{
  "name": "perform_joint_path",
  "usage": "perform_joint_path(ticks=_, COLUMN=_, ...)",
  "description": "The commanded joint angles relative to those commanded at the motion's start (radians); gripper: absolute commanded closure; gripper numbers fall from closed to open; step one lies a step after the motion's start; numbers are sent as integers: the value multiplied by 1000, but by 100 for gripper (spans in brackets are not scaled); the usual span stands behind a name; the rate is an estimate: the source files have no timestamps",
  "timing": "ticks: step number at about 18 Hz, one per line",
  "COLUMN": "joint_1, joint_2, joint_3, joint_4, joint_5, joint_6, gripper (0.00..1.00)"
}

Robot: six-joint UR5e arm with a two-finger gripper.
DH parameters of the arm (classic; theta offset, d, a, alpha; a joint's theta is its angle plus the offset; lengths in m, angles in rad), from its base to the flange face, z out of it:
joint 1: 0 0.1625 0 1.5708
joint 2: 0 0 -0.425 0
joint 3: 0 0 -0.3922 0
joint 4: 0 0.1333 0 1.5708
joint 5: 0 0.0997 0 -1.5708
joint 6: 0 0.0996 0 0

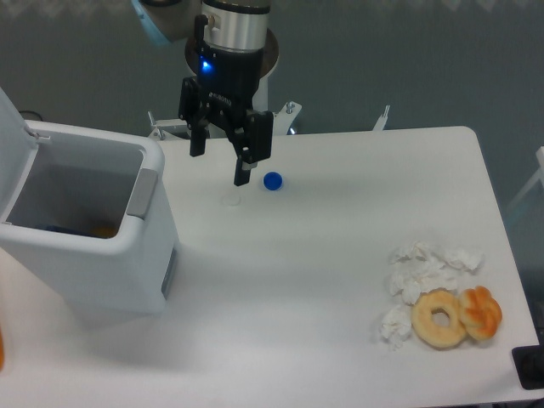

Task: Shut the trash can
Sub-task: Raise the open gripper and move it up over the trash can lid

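Note:
The white trash can [127,272] stands at the left of the table with its top open. Its lid [13,144] is swung up at the far left edge of the view, and a grey latch tab [143,194] sits on its right rim. Inside, something orange and something blue lie at the bottom. My gripper [220,166] hangs above the table just right of the can's back corner, open, with nothing between its fingers.
A small blue cap [272,180] lies on the table right of the gripper. A clear round lid [230,201] sits below the fingers. Crumpled white tissues [425,270], a bagel [439,318] and an orange pastry [481,312] lie at the front right.

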Motion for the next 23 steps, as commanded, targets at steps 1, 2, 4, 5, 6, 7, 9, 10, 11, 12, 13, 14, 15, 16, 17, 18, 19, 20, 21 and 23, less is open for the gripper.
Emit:
perform_joint_path(ticks=1, joint_1=0, joint_2=2, joint_3=0, joint_4=2, joint_5=0, joint_6=2, gripper=0)
perform_joint_path(ticks=2, joint_1=0, joint_2=2, joint_3=2, joint_4=2, joint_5=0, joint_6=0, gripper=0)
perform_joint_path(ticks=4, joint_1=2, joint_2=3, joint_3=0, joint_4=2, joint_5=-6, joint_6=0, gripper=0)
perform_joint_path(ticks=5, joint_1=0, joint_2=5, joint_3=0, joint_4=2, joint_5=-6, joint_6=-3, gripper=0)
perform_joint_path(ticks=6, joint_1=2, joint_2=6, joint_3=-2, joint_4=2, joint_5=-9, joint_6=-12, gripper=0)
perform_joint_path(ticks=7, joint_1=2, joint_2=6, joint_3=-2, joint_4=5, joint_5=-17, joint_6=-20, gripper=0)
perform_joint_path(ticks=9, joint_1=0, joint_2=17, joint_3=6, joint_4=5, joint_5=-35, joint_6=-41, gripper=0)
perform_joint_path(ticks=10, joint_1=0, joint_2=23, joint_3=5, joint_4=6, joint_5=-34, joint_6=-63, gripper=0)
perform_joint_path(ticks=11, joint_1=-1, joint_2=28, joint_3=5, joint_4=6, joint_5=-34, joint_6=-86, gripper=0)
perform_joint_path(ticks=12, joint_1=-2, joint_2=31, joint_3=3, joint_4=6, joint_5=-34, joint_6=-104, gripper=0)
perform_joint_path(ticks=13, joint_1=-2, joint_2=31, joint_3=5, joint_4=6, joint_5=-34, joint_6=-115, gripper=0)
perform_joint_path(ticks=14, joint_1=-3, joint_2=32, joint_3=5, joint_4=6, joint_5=-34, joint_6=-120, gripper=0)
perform_joint_path(ticks=15, joint_1=-3, joint_2=34, joint_3=6, joint_4=6, joint_5=-34, joint_6=-120, gripper=0)
perform_joint_path(ticks=16, joint_1=-3, joint_2=37, joint_3=6, joint_4=6, joint_5=-34, joint_6=-120, gripper=0)
perform_joint_path(ticks=17, joint_1=-3, joint_2=40, joint_3=6, joint_4=6, joint_5=-34, joint_6=-120, gripper=0)
perform_joint_path(ticks=18, joint_1=-3, joint_2=44, joint_3=6, joint_4=6, joint_5=-34, joint_6=-121, gripper=0)
perform_joint_path(ticks=19, joint_1=-5, joint_2=57, joint_3=5, joint_4=5, joint_5=-34, joint_6=-120, gripper=0)
perform_joint_path(ticks=20, joint_1=-6, joint_2=66, joint_3=0, joint_4=5, joint_5=-35, joint_6=-121, gripper=0)
perform_joint_path(ticks=21, joint_1=-8, joint_2=75, joint_3=0, joint_4=5, joint_5=-35, joint_6=-129, gripper=0)
perform_joint_path(ticks=23, joint_1=-12, joint_2=100, joint_3=-5, joint_4=5, joint_5=-37, joint_6=-193, gripper=0)
